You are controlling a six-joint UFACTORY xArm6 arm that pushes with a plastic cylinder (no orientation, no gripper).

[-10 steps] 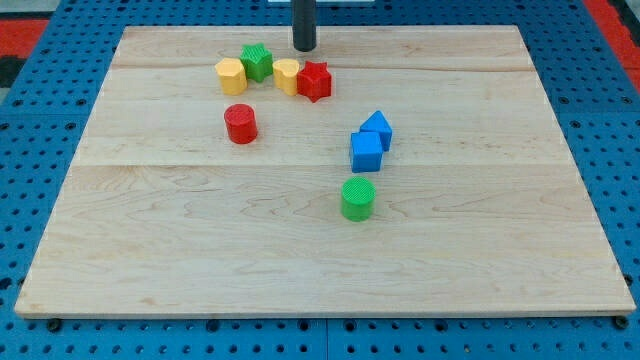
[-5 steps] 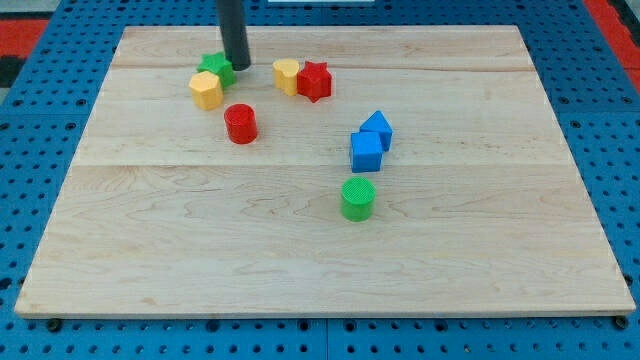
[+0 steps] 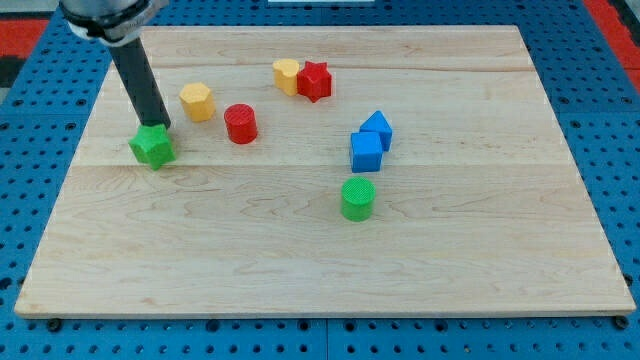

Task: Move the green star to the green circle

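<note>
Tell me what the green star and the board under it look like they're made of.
Green star: probably plastic, matte, uniformly coloured.
Board: looks like pale unfinished wood, with visible grain and plank seams.

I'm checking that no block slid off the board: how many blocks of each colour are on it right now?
Green: 2, the green star and the green circle
Yellow: 2, and
Red: 2, the red cylinder and the red star
Blue: 2, and
Total: 8
</note>
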